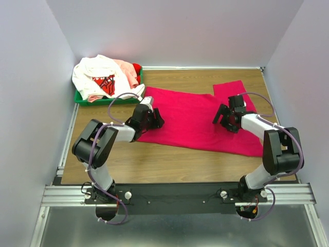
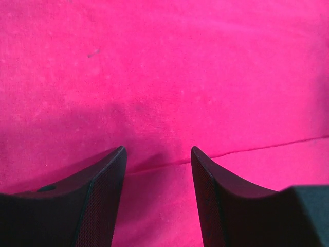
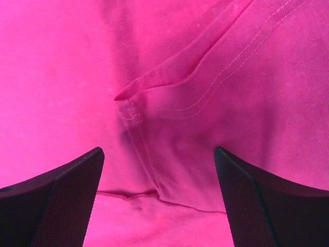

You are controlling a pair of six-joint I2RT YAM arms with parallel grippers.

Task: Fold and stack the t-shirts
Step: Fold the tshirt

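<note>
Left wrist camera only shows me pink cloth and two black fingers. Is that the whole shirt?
Observer: No. From above, the magenta shirt lies spread across the table, far wider than your view.
Operator: Where's the other arm?
Observer: The right gripper hangs open over the shirt's right side, near a sleeve.
Operator: Any more shirts?
Observer: Yes, a heap of shirts sits in the green tray at the back left.

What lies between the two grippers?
Only the spread magenta-red t-shirt spans the stretch between left gripper and right gripper, seen in the top external view.
</note>
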